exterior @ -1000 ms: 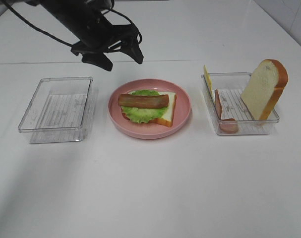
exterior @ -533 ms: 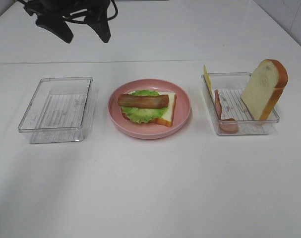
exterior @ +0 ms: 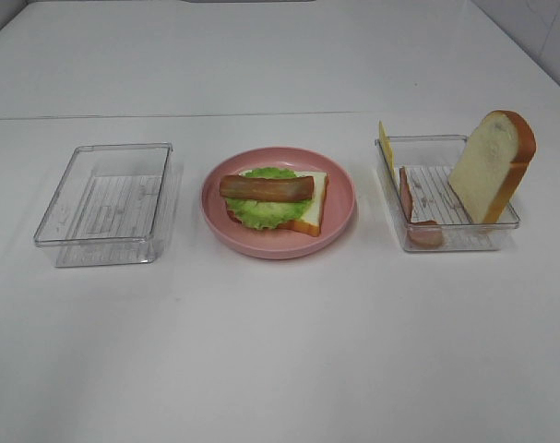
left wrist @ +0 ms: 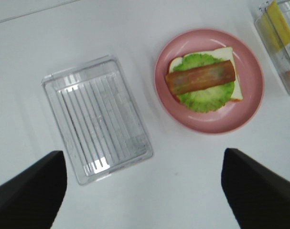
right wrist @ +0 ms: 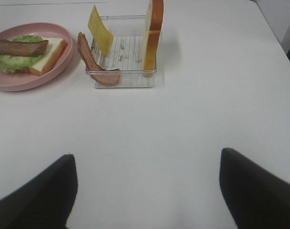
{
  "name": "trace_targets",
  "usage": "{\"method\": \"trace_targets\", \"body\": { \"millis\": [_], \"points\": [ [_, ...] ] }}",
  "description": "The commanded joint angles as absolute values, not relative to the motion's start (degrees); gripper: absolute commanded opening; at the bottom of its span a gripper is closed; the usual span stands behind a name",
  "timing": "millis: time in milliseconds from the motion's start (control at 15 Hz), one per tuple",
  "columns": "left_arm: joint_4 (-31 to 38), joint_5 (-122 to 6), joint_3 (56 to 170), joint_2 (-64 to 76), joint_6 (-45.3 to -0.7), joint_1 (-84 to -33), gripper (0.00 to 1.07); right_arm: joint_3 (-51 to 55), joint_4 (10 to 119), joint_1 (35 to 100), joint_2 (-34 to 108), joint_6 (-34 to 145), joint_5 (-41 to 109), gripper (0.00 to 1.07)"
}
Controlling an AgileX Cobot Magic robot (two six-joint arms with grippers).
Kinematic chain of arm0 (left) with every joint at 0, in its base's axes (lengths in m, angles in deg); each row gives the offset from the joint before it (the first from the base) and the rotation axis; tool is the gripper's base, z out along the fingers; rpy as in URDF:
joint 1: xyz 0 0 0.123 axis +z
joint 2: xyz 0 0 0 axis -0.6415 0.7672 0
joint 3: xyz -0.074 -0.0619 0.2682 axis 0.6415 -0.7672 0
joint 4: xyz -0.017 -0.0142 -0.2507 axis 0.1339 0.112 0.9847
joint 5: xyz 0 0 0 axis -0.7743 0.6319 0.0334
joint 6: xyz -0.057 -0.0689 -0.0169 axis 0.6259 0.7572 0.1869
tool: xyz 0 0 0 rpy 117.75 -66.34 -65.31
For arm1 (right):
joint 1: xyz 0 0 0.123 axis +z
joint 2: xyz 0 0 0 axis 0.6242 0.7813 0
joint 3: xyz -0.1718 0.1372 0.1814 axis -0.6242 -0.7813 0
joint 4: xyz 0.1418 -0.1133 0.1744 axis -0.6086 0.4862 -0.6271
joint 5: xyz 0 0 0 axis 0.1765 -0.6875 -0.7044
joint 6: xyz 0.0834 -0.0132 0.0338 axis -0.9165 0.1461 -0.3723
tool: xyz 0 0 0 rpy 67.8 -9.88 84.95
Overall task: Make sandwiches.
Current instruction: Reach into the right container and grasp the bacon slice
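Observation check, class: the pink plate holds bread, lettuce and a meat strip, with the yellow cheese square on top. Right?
No. The right wrist view shows the cheese square leaning in the right-hand clear tray, not on the pink plate. Bread slice, lettuce and meat strip are there.

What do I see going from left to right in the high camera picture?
Left clear box, empty → pink plate with the unfinished sandwich → right clear box holding yellow cheese, meat strip, bread slice.
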State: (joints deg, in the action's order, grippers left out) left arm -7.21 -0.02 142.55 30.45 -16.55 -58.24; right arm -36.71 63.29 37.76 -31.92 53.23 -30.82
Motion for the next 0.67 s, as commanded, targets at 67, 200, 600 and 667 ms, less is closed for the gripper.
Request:
{"method": "trace_targets", "body": {
  "millis": [67,200,600,667],
  "points": [
    [-8.8,3.0,132.4,22.7,-16.4,-58.5,0.84,-36.9,63.2,37.4,-32.7,53.6,-30.2,0.78],
    [-8.8,2.9,125.9,17.7,-16.6,-58.5,0.84,-36.9,63.2,37.4,-32.7,53.6,-30.2,0.78],
    [-9.7,1.6,103.5,-5.4,-17.4,-58.5,0.84,-36.9,63.2,37.4,-32.7,53.6,-30.2,0.78],
    [-9.7,1.5,102.0,-7.8,-17.4,-58.5,0.84,-36.9,63.2,37.4,-32.7,53.6,-30.2,0.78]
  ]
}}
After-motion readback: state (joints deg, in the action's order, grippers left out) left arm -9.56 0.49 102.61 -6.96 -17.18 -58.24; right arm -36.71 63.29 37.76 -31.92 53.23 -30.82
